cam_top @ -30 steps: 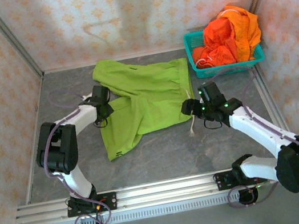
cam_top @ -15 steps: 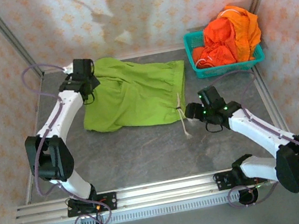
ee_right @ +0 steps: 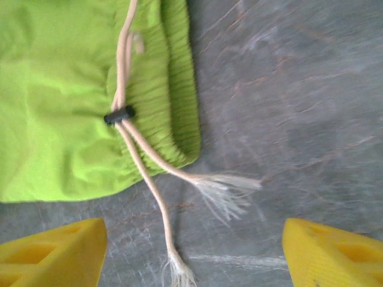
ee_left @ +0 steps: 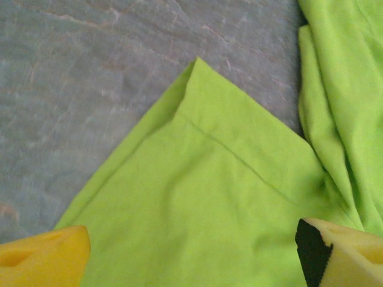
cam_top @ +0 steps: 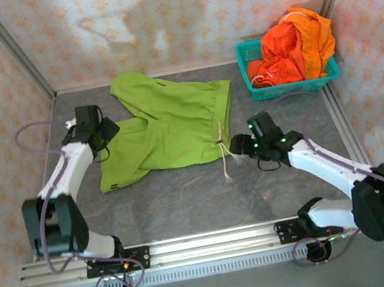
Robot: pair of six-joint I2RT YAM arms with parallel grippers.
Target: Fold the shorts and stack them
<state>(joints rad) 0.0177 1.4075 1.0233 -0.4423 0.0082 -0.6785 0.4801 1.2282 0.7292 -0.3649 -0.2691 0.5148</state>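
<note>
The lime green shorts (cam_top: 171,128) lie spread on the table's middle, waist to the right, one leg reaching back-left and the other front-left. My left gripper (cam_top: 106,131) is open at the left leg's edge; in the left wrist view its yellow fingertips (ee_left: 42,260) straddle flat green cloth (ee_left: 197,197) without holding it. My right gripper (cam_top: 240,143) is open just right of the waist. In the right wrist view the white drawstring (ee_right: 149,179) and gathered waistband (ee_right: 173,101) lie on the table ahead of its fingers (ee_right: 54,254). Orange shorts (cam_top: 296,39) are heaped in the basket.
The teal plastic basket (cam_top: 293,85) stands at the back right corner. Patterned walls close in the left, back and right sides. Bare grey table (cam_top: 186,196) lies in front of the green shorts, with an aluminium rail (cam_top: 210,244) along the near edge.
The left gripper carried a leg of the green shorts back and out to the left, then opened and let it go. The right gripper edged left toward the drawstring.
</note>
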